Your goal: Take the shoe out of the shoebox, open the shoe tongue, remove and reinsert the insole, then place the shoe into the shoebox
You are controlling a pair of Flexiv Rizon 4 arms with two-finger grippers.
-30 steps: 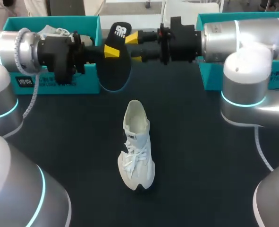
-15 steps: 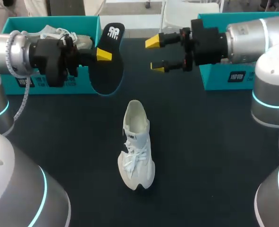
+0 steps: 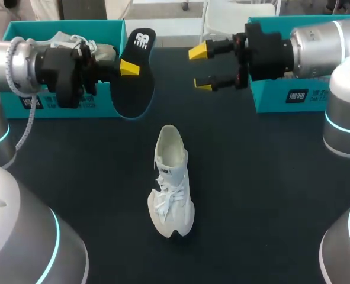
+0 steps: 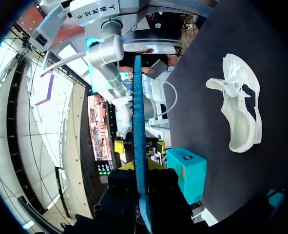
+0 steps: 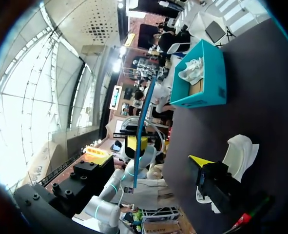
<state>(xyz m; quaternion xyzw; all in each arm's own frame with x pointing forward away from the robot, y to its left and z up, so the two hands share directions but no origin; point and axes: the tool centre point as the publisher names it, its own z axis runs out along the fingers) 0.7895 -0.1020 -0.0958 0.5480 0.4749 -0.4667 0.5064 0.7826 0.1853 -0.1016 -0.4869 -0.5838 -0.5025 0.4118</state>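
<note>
Dark table (image 3: 251, 195), with shoe (image 3: 172, 183) lying mid-frame, already out of its box, tongue seemingly pulled open. Insole (image 3: 133, 94) out too, hanging at upper left, pinched edge-on in left gripper (image 3: 130, 68). Right gripper (image 3: 204, 68) at upper right, fingers spread wide, empty. Left to do, judging by this: reinserting insole, then returning shoe to shoebox (image 3: 269, 100).
</note>
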